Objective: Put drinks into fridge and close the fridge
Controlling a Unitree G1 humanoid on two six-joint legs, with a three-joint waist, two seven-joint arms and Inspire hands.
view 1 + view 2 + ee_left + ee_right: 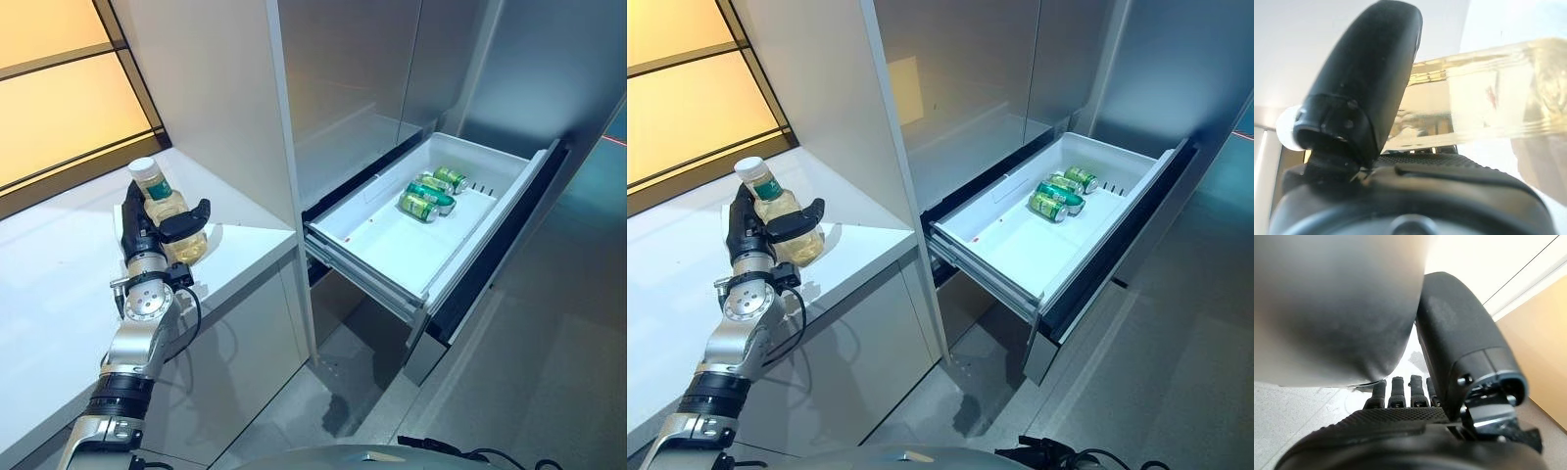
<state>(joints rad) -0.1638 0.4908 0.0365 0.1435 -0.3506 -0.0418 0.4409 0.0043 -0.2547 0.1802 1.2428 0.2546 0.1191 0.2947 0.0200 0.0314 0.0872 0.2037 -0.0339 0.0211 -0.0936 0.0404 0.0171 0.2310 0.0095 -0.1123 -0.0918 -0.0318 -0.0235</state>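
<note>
A clear bottle [167,208] of yellow drink with a white cap and green label stands on the white counter [59,274], left of the fridge. My left hand [143,238] is open around it, thumb [1366,83] across the bottle's front [1488,98] and fingers behind it. The fridge drawer [377,250] is pulled out, white inside. Three green cans [431,193] lie on their sides at its far end. My right hand [1400,423] appears only in the right wrist view, relaxed with fingers straight and nothing in it.
Tall grey fridge doors [353,88] rise above the drawer. A white side panel [216,98] separates the counter from the fridge. An orange-lit window [59,88] runs behind the counter. Grey floor [549,372] lies below and right of the drawer.
</note>
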